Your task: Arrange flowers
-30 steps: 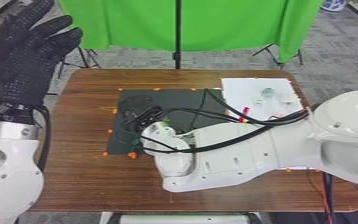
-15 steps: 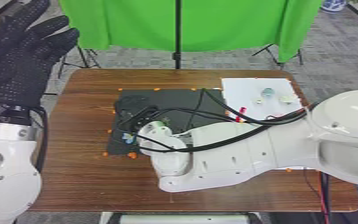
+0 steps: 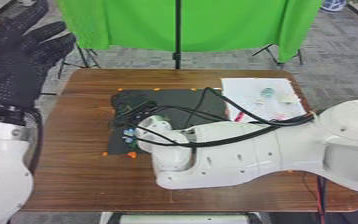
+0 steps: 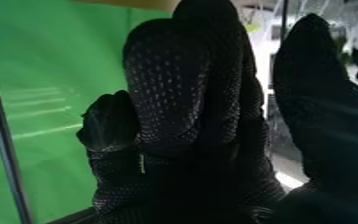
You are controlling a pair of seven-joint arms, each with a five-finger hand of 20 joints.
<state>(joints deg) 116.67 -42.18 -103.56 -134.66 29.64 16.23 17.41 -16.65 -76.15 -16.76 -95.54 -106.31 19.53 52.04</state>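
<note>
Teal item on white sheet (vessel? can't tell) | right robot hand, left robot hand: fingers extended, empty

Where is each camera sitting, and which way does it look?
Head view: on the robot's head, facing forward and down at the brown wooden table; the white left arm, white right arm and black-gloved left hand show.
Right wrist view: on the right arm's wrist, looking along the black-gloved right hand towards hanging green cloth.
Shared: that green cloth appears in both.
</note>
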